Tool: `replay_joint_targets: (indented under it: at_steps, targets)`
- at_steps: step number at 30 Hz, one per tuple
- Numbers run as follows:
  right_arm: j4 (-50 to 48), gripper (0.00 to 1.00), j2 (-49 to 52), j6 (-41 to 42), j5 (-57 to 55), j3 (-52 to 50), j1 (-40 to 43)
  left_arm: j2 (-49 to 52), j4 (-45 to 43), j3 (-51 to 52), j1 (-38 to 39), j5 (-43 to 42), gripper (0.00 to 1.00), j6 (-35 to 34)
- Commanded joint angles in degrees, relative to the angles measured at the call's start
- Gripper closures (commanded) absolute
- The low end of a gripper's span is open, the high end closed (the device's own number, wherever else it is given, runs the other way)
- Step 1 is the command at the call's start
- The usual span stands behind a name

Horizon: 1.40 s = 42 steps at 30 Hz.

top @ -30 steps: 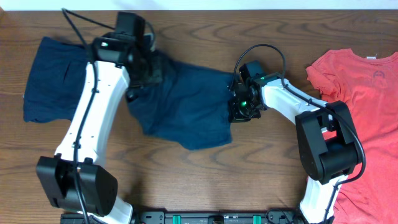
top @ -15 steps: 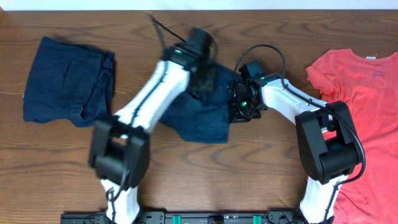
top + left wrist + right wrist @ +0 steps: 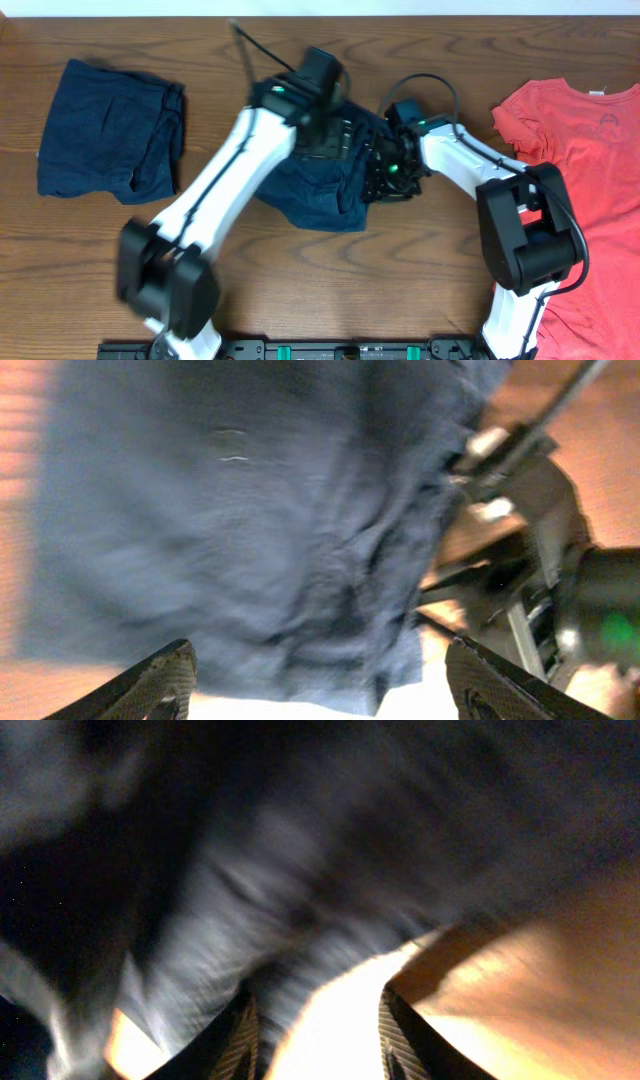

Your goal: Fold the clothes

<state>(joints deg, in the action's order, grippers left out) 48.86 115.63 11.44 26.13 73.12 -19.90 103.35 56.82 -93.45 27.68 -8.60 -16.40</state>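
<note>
The clothes on hand are dark navy shorts [image 3: 305, 195], lying in the middle of the table with one half folded over onto the other. My left gripper [image 3: 340, 135] hovers over their upper right part. In the left wrist view it [image 3: 325, 680] stands wide open, the blue cloth [image 3: 260, 510] below it and nothing between its fingers. At the shorts' right edge sits my right gripper [image 3: 378, 180]. The right wrist view is blurred. There its fingers [image 3: 320, 1040] stand apart with bare bright table between them, and the cloth [image 3: 250, 870] lies by the left finger.
A second navy garment [image 3: 105, 130] lies folded at the far left. A red T-shirt [image 3: 590, 190] is spread at the right edge of the wooden table [image 3: 400, 280]. The two arms stand close together over the shorts, and the right arm [image 3: 560, 570] shows in the left wrist view.
My left arm swung right, carrying the shorts' left half over onto the right half. Both grippers, shut a second ago, have opened and let the cloth go.
</note>
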Motion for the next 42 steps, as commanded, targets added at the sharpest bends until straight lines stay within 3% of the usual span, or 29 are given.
replay_joint_targets:
  at_steps: [1,6,10,12,15,19,22,23,24,25,26,28,29,35,37,40,42]
  targets:
    - [2.2,0.58,-1.7,-2.2,-5.8,0.2,3.6,-4.8,2.7,-0.2,-3.3,9.0,0.20,2.2]
    - [2.6,0.50,-11.1,-4.9,-3.7,0.6,5.8,-5.1,5.8,-0.1,-8.0,7.3,0.33,4.5]
    - [-3.3,0.50,-16.3,-4.8,-2.8,0.6,4.8,-3.3,5.0,1.3,-8.9,-7.1,0.35,12.6]
    - [-7.5,0.43,-16.7,-4.0,-2.9,0.6,3.8,-1.9,3.9,2.7,-8.4,-12.9,0.34,15.0]
    - [-13.0,0.30,-15.1,0.6,-6.4,0.6,2.3,0.4,2.0,5.8,-7.1,-13.7,0.34,15.5]
    - [-18.7,0.27,-10.6,3.2,-9.5,0.6,0.8,4.3,-1.1,10.1,-4.9,-18.6,0.34,15.5]
    - [-21.6,0.31,-6.8,5.8,-10.4,0.6,0.8,7.0,-2.3,12.3,-2.8,-22.4,0.34,15.5]
    - [-22.2,0.36,-5.5,7.0,-11.1,0.6,0.9,7.9,-2.3,12.8,-1.9,-22.5,0.34,15.5]
    - [-22.3,0.44,-4.6,7.7,-11.4,0.6,1.1,8.4,-2.3,13.0,-1.3,-22.5,0.34,15.5]
    - [-22.3,0.60,-3.8,8.4,-11.4,0.6,1.4,8.9,-2.3,13.3,-0.3,-22.5,0.34,15.5]
    - [-22.2,0.71,-3.4,8.5,-11.4,0.6,1.6,9.1,-2.3,13.4,0.3,-22.5,0.36,15.5]
    - [-21.6,0.96,-3.0,8.6,-13.0,0.6,2.2,9.3,-2.1,13.4,1.6,-22.4,0.48,15.5]
    - [-21.1,0.99,-3.0,9.2,-15.1,0.6,2.6,9.3,-2.1,13.4,2.3,-22.3,0.56,15.5]
    - [-18.9,0.99,-3.7,9.8,-18.5,0.6,5.2,9.3,-0.3,13.4,4.0,-22.3,0.93,15.5]
    - [-18.1,0.99,-4.3,9.7,-17.9,0.7,6.1,9.2,1.6,13.3,3.8,-22.3,0.94,15.3]
    - [-18.1,0.73,-6.1,5.6,-14.4,0.8,7.3,8.5,5.7,12.2,3.4,-22.3,0.94,15.3]
    - [-17.8,0.68,-7.9,2.8,-11.2,0.8,8.0,7.3,7.6,11.2,2.8,-22.3,0.94,15.3]
